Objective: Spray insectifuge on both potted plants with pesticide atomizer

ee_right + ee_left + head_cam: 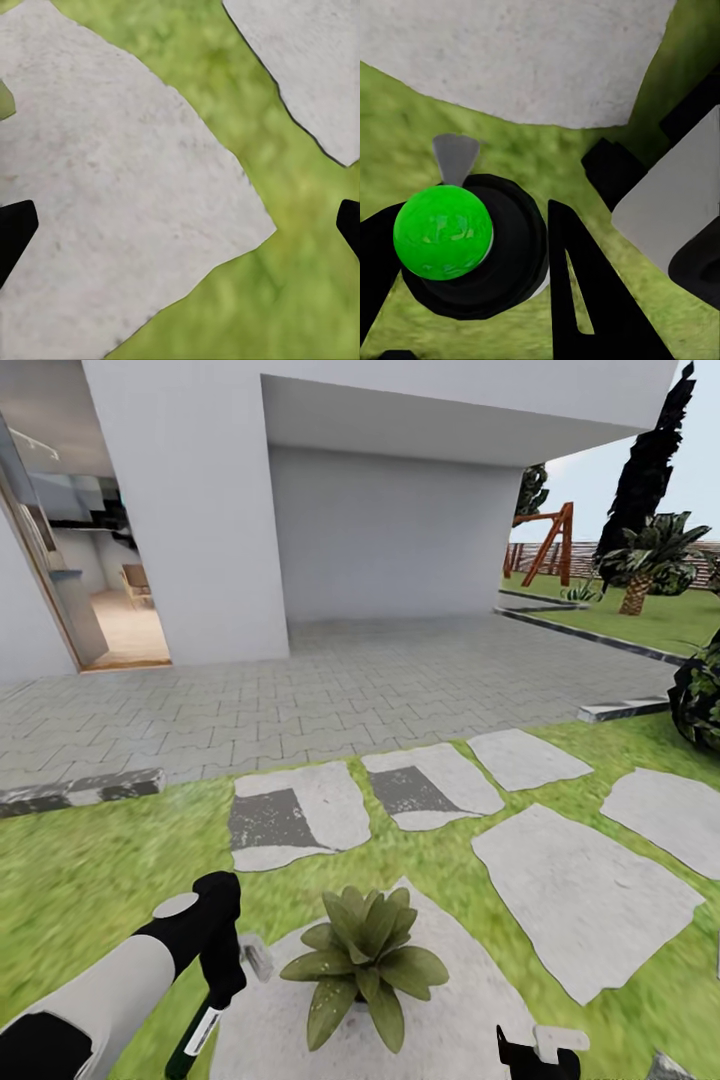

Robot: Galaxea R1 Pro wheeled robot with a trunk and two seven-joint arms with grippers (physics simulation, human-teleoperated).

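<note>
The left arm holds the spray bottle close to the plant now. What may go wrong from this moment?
1. The pesticide atomizer hangs low from the left jaws, beside the potted plant and not above it. Spray may land on the grass or reach just the near leaves.
2. Much of the bottle sticks out below the jaws, so it might tilt or slip when the arm swings.

I see the lawn (90,860) carrying irregular grey stepping stones (585,890), with a potted plant (362,960) standing on the angular stone nearest me. Beyond the plant, two stones (290,815) show dark patches; past them a grey brick pavement (350,690) borders the grass.
</note>
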